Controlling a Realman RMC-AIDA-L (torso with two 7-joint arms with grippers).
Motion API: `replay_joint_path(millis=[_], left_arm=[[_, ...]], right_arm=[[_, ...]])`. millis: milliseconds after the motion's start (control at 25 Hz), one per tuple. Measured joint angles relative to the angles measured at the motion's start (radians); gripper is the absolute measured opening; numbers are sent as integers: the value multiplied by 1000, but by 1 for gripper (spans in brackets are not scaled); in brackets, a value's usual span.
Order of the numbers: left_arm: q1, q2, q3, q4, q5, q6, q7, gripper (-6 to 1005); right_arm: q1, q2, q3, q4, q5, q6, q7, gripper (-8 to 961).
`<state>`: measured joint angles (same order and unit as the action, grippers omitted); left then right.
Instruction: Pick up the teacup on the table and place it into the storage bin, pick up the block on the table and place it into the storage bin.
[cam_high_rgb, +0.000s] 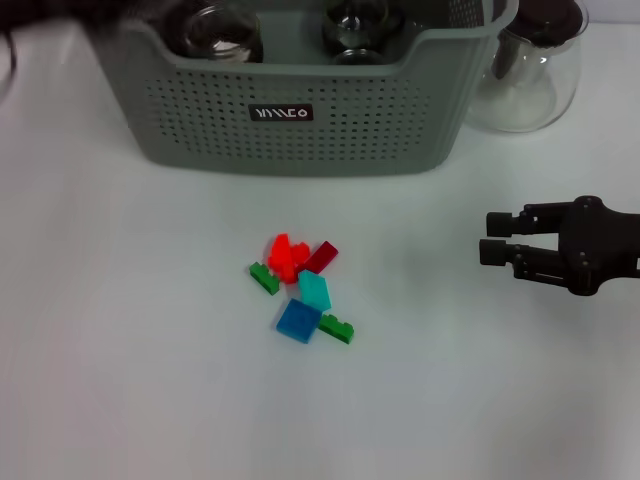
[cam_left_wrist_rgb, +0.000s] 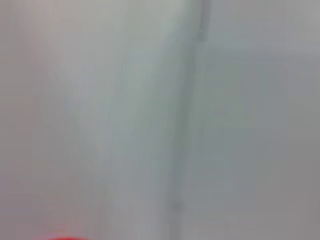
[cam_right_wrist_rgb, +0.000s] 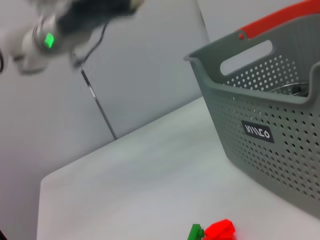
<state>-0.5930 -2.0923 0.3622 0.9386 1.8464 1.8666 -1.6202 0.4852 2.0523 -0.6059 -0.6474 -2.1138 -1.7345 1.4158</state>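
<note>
White counter (cam_high_rgb: 120, 330) fills the head view, bare apart from 1 cluster of blocks and the items at its far edge.

Nearest: the blocks (cam_high_rgb: 300, 285) lie in a loose heap near the middle of the counter, several touching. Counted: 1 blue block (cam_high_rgb: 298, 321), 1 teal block (cam_high_rgb: 315, 291), 2 green blocks (cam_high_rgb: 336, 328), 1 dark red block (cam_high_rgb: 321, 257) and a bright red piece (cam_high_rgb: 285, 257). None is in the bin yet.

Level with the heap, well apart on the robot's right: right gripper (cam_high_rgb: 497, 238), low over the counter, fingers pointing toward the blocks with a narrow gap between them, nothing held. Judgement: it is staged side-on for a reach toward the heap, so the block step looks like the one in hand.

Farther: storage bin (cam_high_rgb: 300, 115), grey-green, perforated, label facing the robot. 2 glass vessels (cam_high_rgb: 222, 38) show over its rim; judgement: the teacup is among them, so that part looks done. Right wrist view shows the same bin wall, and the red and green blocks at the frame edge.

Far right, just beside the bin: clear glass teapot (cam_high_rgb: 528, 75) with black lid, standing outside it.

Left gripper: seen blurred at the top left of the right wrist view; a dark blurred shape sits at the far left corner, and the left wrist view shows only a pale blur.
</note>
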Motion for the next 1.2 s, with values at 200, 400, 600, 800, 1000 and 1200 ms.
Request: replay_joint_path(millis=[200,400,600,800,1000,1200], left_arm=[[-110,53,180,127,118,-307,-304,273],[-211,137,485,111,374,-550,-623,293],[-323,117,568,32,644,-646,-755,313],[-409,72,581,-57,911,-714,-851,333],[-418,35,577,-41,976,-736,-871,353],[-343,-7,543,163,903,-700,-858,373]], right_arm=[[2,1,0,0,-1,3,-1,425],[4,2,0,0,-2,4,-2,425],[2,2,0,0,-2,4,-3,425],[3,4,0,0,-2,5,-3,425],[4,5,0,0,-2,5,-4,425],[4,4,0,0,-1,6,-1,425]])
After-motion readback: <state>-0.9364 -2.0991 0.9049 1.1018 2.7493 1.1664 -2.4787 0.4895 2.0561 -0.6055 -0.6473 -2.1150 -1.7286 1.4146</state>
